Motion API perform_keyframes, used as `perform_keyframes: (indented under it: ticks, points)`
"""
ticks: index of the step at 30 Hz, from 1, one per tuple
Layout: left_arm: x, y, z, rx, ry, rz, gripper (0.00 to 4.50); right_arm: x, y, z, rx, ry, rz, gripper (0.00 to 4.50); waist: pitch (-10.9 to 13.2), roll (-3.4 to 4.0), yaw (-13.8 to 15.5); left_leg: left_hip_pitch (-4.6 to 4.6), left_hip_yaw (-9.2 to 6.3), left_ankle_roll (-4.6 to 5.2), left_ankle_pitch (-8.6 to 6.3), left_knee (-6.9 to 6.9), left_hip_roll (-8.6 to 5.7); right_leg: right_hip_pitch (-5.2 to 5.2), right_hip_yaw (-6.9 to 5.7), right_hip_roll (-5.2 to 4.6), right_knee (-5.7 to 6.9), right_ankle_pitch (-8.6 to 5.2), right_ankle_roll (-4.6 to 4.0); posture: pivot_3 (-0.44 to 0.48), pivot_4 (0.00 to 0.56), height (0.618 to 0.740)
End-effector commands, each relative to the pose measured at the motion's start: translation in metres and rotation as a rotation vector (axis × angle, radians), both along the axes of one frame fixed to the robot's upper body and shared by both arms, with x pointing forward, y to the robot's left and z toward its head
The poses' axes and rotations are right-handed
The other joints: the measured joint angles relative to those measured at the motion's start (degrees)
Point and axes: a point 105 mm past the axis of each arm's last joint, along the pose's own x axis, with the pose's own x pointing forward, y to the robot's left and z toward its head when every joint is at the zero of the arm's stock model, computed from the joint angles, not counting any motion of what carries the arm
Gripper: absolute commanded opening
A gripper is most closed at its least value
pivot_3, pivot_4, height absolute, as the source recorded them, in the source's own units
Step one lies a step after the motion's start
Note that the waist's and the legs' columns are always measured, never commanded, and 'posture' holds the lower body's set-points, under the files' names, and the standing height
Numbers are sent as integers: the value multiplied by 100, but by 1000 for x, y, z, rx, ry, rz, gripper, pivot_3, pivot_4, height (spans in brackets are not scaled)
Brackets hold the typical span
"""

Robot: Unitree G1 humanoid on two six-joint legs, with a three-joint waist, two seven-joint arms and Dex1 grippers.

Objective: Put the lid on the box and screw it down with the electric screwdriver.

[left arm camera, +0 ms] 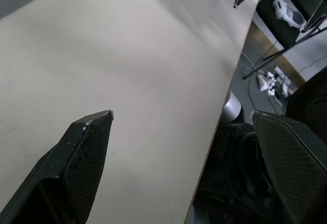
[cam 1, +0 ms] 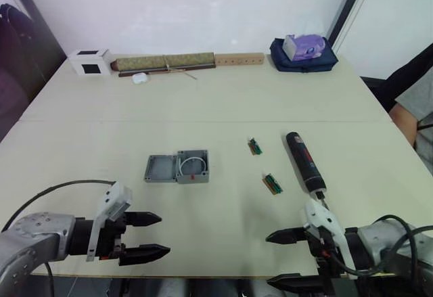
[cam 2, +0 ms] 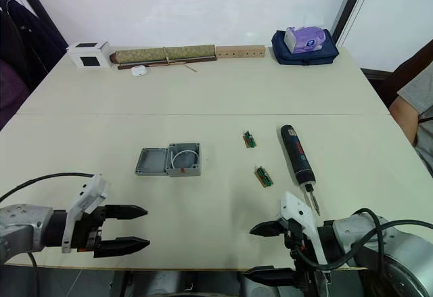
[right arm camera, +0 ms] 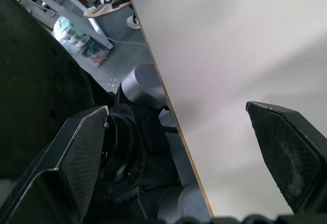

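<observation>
The grey box [cam 1: 193,166] sits open near the table's middle, a white wire loop and a red spot inside it. Touching its left side lies the shallow grey lid [cam 1: 160,168], underside up. The black electric screwdriver [cam 1: 304,162] with its red label lies to the right, bit pointing toward me. My left gripper [cam 1: 157,235] hovers open over the near left edge, nothing between its fingers. My right gripper [cam 1: 283,259] is open at the near right edge, just short of the screwdriver's bit.
Two small green circuit boards [cam 1: 254,146] [cam 1: 272,183] lie between box and screwdriver. Along the far edge are a white cube [cam 1: 89,61], a rolled mat [cam 1: 164,62], a wooden strip [cam 1: 239,59] and a tissue pack on a blue bag [cam 1: 304,49]. A person's arm [cam 1: 413,107] is at the right.
</observation>
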Motion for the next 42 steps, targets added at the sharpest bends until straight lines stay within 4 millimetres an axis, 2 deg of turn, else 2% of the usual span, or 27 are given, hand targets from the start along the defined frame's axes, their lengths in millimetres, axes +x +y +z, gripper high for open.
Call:
perform_keyframes:
  ticks: [1, 8, 10, 13, 14, 16, 19, 21, 23, 26, 30, 32, 37, 42]
  points:
    - [-2, -3, 3, -17, 5, -21, 4438, -4, 3, 5, 2, -9, 25, 4500, 0, 0, 0, 0, 0, 0, 0, 0, 0, 0, 0, 0, 0, 0, 0, 0, 150, 740]
    - [1, -5, -1, -3, -11, 1, 4438, 0, 2, 3, -7, 3, 5, 4500, 0, 0, 0, 0, 0, 0, 0, 1, 0, 1, 0, 0, 0, 0, 0, 0, 150, 740]
    - [16, -5, 0, 46, -147, 85, 4438, 2, 1, 3, -8, -1, 1, 4500, -2, 2, 1, 0, -1, 0, 0, 1, 0, 1, 0, 0, 1, 0, 0, 0, 150, 740]
    - [25, -8, 6, 51, -271, 121, 4438, 7, 1, 3, 1, -29, -21, 4500, -6, -11, 4, 1, -3, 0, 0, 1, -1, 4, 0, 0, 2, 3, 5, 0, 150, 740]
    - [25, -8, 4, 62, -270, 121, 4438, 10, 1, 4, 4, -46, -31, 4500, -7, -12, 5, 1, -3, 0, 0, 2, -1, 5, 0, 1, 2, 3, 5, 0, 150, 740]
    - [18, -6, 0, 28, -147, 87, 4438, 14, 0, 3, -3, -75, -40, 4500, -7, -12, 2, 2, -3, 0, 0, 2, -2, 5, 0, 1, 3, 3, 5, 0, 150, 740]
    - [21, -3, 4, -1, -138, 70, 4438, 23, -3, 2, -19, -105, -72, 4500, -7, -10, -2, 5, -2, 0, 0, 2, -2, 5, 0, 3, 6, 1, 2, 0, 150, 740]
    - [24, 0, 11, -13, -136, 62, 4438, 23, -3, 4, -8, -95, -65, 4500, -7, -11, -3, 5, -1, 0, 0, 2, -1, 5, 0, 3, 6, 1, 2, 0, 150, 740]
    - [38, 7, 26, 52, -148, 31, 4438, 36, 3, 17, 31, -145, -112, 4500, -6, -12, 1, 5, -2, 0, 0, 3, -1, 5, 0, 4, 6, 2, 3, 0, 150, 740]
    - [61, -6, 56, 74, -238, -106, 4438, 64, 15, 35, 52, -286, -182, 4500, -1, -25, 16, 4, -10, 0, 1, 17, -2, 8, -8, 15, 19, 2, 1, 0, 150, 740]
    - [91, -25, 66, 226, -379, -277, 4438, 84, 30, 59, 118, -386, -236, 4500, -4, -20, -2, 6, -2, -1, 1, 16, -23, 13, -3, 8, 13, 9, 14, 0, 150, 740]
    - [101, -32, 66, 278, -405, -339, 4438, 87, 34, 61, 103, -415, -243, 4500, -4, -20, -10, -3, -2, 1, 0, 15, -27, 4, -3, 8, 16, 14, 23, 0, 150, 740]
    - [107, -48, 56, 383, -437, -531, 4438, 86, 43, 61, 73, -455, -246, 4500, -3, -19, -13, -24, -3, 8, -4, 7, -24, -23, -5, 16, 19, 11, 26, 0, 150, 740]
    - [116, -63, 44, 461, -469, -591, 4438, 84, 49, 59, 81, -469, -267, 4500, -3, -20, -12, -18, -5, 9, -4, 14, -21, -17, -4, 16, 28, 11, 27, 0, 150, 740]
